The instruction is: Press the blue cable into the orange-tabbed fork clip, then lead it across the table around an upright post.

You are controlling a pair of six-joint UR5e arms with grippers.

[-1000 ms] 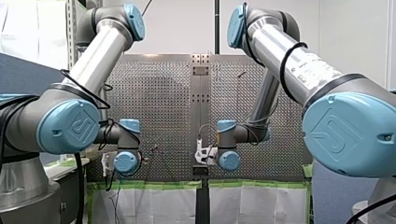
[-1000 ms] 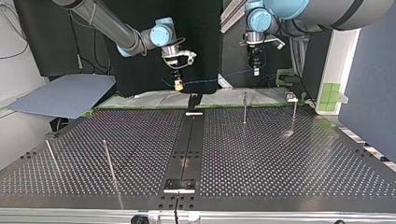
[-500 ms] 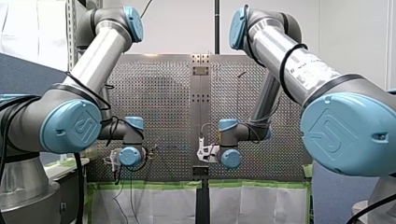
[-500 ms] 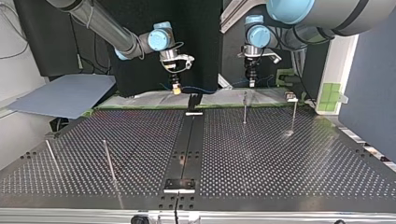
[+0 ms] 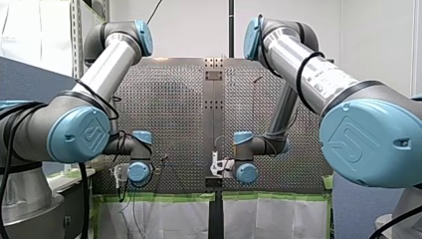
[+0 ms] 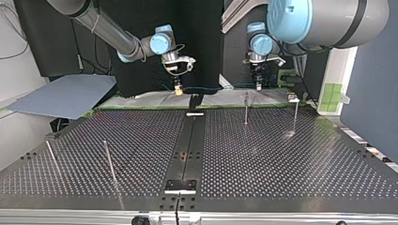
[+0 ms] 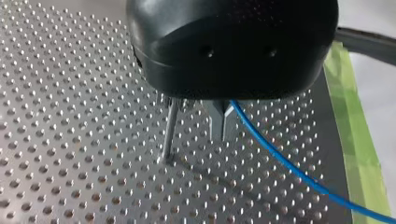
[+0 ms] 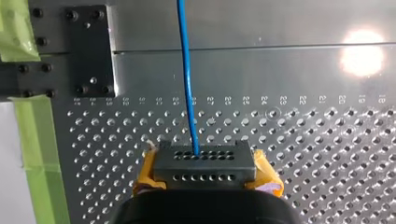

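The blue cable (image 6: 216,87) hangs taut between my two grippers above the table's far edge in the top view. My left gripper (image 6: 257,86), at that view's right, is shut on the blue cable (image 7: 280,161) with its metal fingers (image 7: 219,123), just above the perforated plate and beside a thin upright post (image 7: 169,133). My right gripper (image 6: 178,91), at the top view's left, shows yellow pads (image 8: 264,170) and is shut on the cable (image 8: 186,74), which runs straight ahead from it. I cannot make out the orange-tabbed clip for certain.
Two upright posts (image 6: 246,108) (image 6: 295,115) stand near the far edge at the top view's right, and two leaning posts (image 6: 109,161) (image 6: 51,157) at its left. A dark centre strip (image 6: 187,145) divides the table (image 6: 291,159). Green tape (image 7: 355,140) lines the plate's edge.
Both grippers have come down toward the table's far edge, my left one furthest. The cable between them has dropped and drawn straighter.
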